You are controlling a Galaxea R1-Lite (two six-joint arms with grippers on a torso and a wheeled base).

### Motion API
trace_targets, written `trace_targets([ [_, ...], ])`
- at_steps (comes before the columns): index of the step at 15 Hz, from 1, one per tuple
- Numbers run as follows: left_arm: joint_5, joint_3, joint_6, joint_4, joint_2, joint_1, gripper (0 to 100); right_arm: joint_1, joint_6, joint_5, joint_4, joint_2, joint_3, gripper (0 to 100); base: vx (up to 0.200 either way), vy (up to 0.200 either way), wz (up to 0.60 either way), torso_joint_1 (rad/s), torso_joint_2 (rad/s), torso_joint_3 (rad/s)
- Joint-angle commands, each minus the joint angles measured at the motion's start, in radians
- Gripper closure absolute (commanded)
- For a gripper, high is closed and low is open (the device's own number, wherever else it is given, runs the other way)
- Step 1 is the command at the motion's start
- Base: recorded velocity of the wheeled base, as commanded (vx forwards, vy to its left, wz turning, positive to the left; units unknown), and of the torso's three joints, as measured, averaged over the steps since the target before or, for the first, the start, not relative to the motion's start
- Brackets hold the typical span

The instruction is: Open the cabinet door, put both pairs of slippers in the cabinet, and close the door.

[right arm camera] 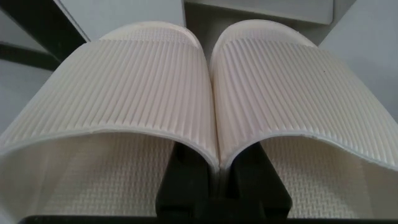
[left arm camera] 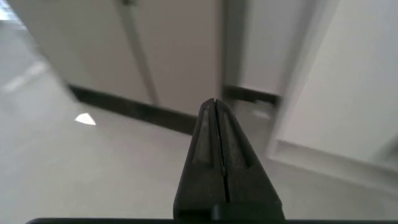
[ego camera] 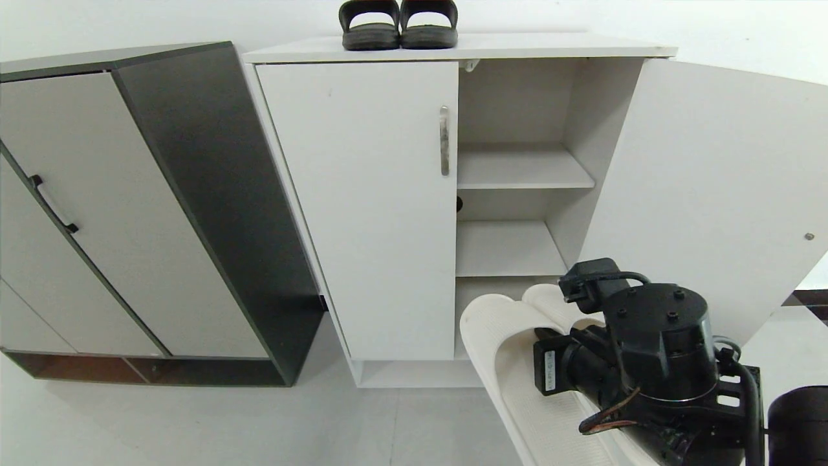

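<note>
Right pincer (right arm camera: pixel 216 186), white slippers (right arm camera: pixel 143 81), before open cabinet (ego camera: pixel 517 169)

Looks like a home entryway: a white shoe cabinet (ego camera: pixel 356 213), one door (ego camera: pixel 711 194) swung open on its shelves (ego camera: pixel 517 169), black slippers (ego camera: pixel 398 26) on top, a grey-and-black cabinet (ego camera: pixel 97 213) alongside, pale glossy floor (ego camera: pixel 194 421), plain white wall (ego camera: pixel 162 22).

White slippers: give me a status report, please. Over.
Left gripper shut, holding nothing. Right gripper shut on white slippers, before cabinet. Black slippers on cabinet top. Right door open wide.
</note>
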Motion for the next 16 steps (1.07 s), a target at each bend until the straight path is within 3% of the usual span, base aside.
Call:
trace_targets([
  [1,0.035,0.222,0.049,0.081,-0.416,0.16,100,-0.003,0.001,0.0,0.0,0.022,0.001,100,0.0,0.0,0.0,0.0,0.0,0.0],
  [2,0.038,0.222,0.009,0.187,-0.447,0.171,100,-0.005,0.001,0.002,0.0,0.027,0.003,100,0.0,0.0,0.0,0.0,0.0,0.0],
  [3,0.035,0.222,-0.022,0.186,-0.45,0.184,100,-0.005,0.001,0.003,0.0,0.031,0.003,100,0.0,0.0,0.0,0.0,0.0,0.0],
  [5,0.029,0.222,0.005,0.184,-0.475,0.22,100,-0.008,0.001,0.005,-0.008,0.047,0.0,100,0.0,0.0,0.0,0.0,0.0,0.0],
  [6,0.033,0.222,-0.018,0.186,-0.479,0.275,100,-0.008,-0.005,0.003,-0.023,0.047,0.001,100,0.0,0.0,0.0,0.0,0.0,0.0],
  [7,0.032,0.222,-0.035,0.187,-0.481,0.264,100,-0.008,-0.006,0.003,-0.026,0.045,0.003,100,0.0,0.0,0.0,0.0,0.0,0.0],
  [9,-0.166,0.222,-0.023,0.189,-0.53,0.243,100,-0.008,-0.008,0.005,-0.029,0.044,0.007,100,0.0,0.0,0.0,0.0,0.0,0.0],
  [10,-0.402,0.222,-0.046,0.19,-0.528,0.243,100,-0.006,-0.008,0.005,-0.031,0.047,0.013,100,0.0,0.0,0.0,0.0,0.0,0.0],
  [11,-0.478,0.222,-0.038,0.187,-0.53,0.243,100,-0.006,-0.006,0.005,-0.031,0.044,0.015,100,0.0,0.0,0.0,0.0,0.0,0.0],
  [13,-0.499,0.222,-0.031,0.186,-0.528,0.243,100,-0.006,-0.006,0.006,-0.031,0.042,0.018,100,0.0,0.0,0.0,0.0,0.0,0.0],
  [14,-0.593,0.222,-0.038,0.187,-0.528,0.243,100,-0.005,-0.006,0.006,-0.031,0.045,0.016,100,0.0,0.0,0.0,0.0,0.0,0.0],
  [16,-0.659,0.222,-0.008,0.229,-0.528,0.243,100,-0.002,-0.014,0.008,-0.031,0.048,0.015,100,0.0,0.0,0.0,0.0,0.0,0.0],
])
